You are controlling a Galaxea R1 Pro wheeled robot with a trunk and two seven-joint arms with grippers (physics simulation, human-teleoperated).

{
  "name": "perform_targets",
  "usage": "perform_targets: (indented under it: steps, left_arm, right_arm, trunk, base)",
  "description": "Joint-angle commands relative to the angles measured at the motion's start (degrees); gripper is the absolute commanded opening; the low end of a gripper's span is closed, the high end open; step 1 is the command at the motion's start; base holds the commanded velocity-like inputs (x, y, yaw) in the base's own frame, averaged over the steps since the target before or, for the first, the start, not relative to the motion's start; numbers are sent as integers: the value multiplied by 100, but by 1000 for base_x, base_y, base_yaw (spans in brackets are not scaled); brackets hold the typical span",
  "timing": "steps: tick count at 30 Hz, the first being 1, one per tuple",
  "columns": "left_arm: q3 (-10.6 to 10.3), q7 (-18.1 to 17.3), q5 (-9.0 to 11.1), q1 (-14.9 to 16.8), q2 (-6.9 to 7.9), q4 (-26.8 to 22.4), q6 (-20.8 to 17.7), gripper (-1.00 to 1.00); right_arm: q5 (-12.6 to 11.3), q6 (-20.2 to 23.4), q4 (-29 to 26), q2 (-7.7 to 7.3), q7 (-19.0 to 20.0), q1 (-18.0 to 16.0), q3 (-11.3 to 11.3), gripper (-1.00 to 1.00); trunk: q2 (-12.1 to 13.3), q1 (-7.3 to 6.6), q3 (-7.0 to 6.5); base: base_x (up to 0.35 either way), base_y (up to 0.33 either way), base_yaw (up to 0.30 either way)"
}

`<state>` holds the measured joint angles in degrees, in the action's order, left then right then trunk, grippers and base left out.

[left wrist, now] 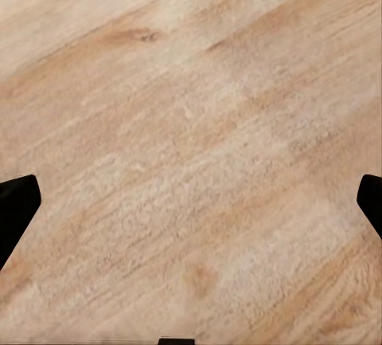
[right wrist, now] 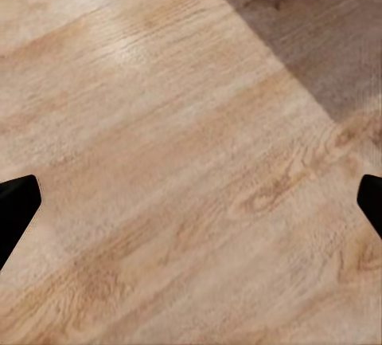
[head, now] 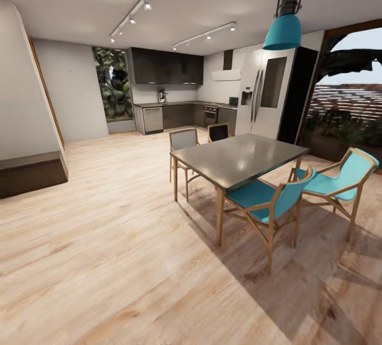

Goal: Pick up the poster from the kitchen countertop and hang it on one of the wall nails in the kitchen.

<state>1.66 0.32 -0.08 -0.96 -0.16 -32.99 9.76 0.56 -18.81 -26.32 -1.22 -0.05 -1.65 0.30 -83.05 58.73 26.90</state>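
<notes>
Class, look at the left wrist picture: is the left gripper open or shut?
Open. The left gripper has its dark fingertips at opposite picture edges, with bare floor between.

The left wrist view looks down on a light wooden floor (left wrist: 191, 122), its grain running in slanted streaks from the lower left of the frame to the upper right. The left gripper (left wrist: 191, 205) shows as two dark fingertips (left wrist: 16, 205), one at the left edge and one at the right edge, set wide apart with nothing between them.
</notes>
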Motion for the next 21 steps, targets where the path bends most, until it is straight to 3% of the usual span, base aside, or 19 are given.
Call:
perform_targets:
  steps: [1,13,21]
  left_arm:
    - [9,3,-1,-3,-2,-6,9,100]
    - [18,3,-1,-3,-2,-6,11,100]
    - [18,3,0,-1,-2,-7,15,100]
  right_arm:
    - [6,-17,4,-1,-1,-3,4,100]
    - [6,-16,4,-1,3,-4,-2,100]
    - [6,-4,9,-1,13,-2,-4,100]
  trunk:
    - [-3,0,5]
    - [-3,0,5]
    - [-3,0,5]
  base:
    - [0,0,282]
    - [0,0,278]
    - [175,115,54]
